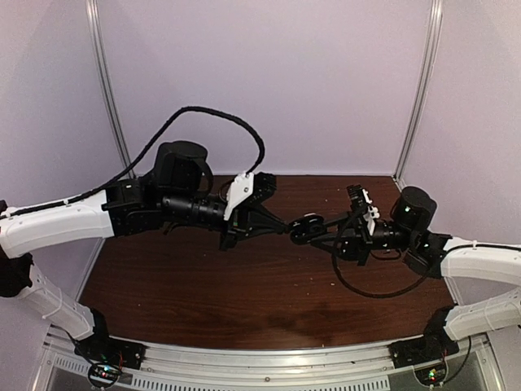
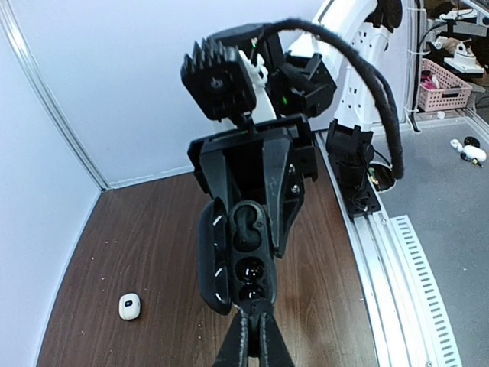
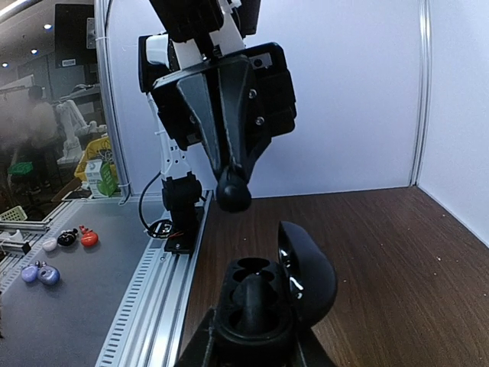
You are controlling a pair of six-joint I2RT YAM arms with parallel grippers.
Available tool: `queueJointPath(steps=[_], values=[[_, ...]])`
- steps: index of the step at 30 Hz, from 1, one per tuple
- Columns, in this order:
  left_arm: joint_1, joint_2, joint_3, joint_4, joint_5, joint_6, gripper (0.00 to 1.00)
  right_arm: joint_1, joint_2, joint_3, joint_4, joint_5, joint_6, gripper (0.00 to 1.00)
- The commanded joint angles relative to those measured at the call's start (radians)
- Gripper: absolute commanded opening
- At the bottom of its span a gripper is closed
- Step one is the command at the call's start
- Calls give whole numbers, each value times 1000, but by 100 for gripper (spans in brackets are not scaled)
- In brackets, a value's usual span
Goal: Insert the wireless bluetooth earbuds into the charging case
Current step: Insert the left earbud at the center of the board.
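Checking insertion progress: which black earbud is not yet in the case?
The black earbud pinched by the left end effector above the open charging case; the other black one appears seated inside.

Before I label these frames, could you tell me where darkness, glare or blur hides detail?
Top external: black charging case, left gripper and right gripper merge against the dark table. Left wrist: sharp, small glints in the case wells. Right wrist: the near case is soft, glare spots its lid, and the earbud is a dark silhouette.
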Motion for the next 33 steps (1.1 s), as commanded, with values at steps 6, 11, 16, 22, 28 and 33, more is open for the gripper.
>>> queueJointPath(steps=[6,11,16,22,28,33], values=[[-41,35,30,-30,-12,70,0,57,26,75,-80,3,-55,0],[-43,36,31,-32,-19,72,0,80,40,91,-110,18,-72,0],[-46,47,35,-46,-21,78,0,90,44,97,-109,27,-74,0],[-55,66,36,-53,-44,70,0,95,41,100,-101,40,-72,0],[-55,99,64,-88,-61,46,0,96,30,100,-98,71,-73,0],[-57,118,70,-114,-60,40,0,96,21,98,-89,96,-73,0]])
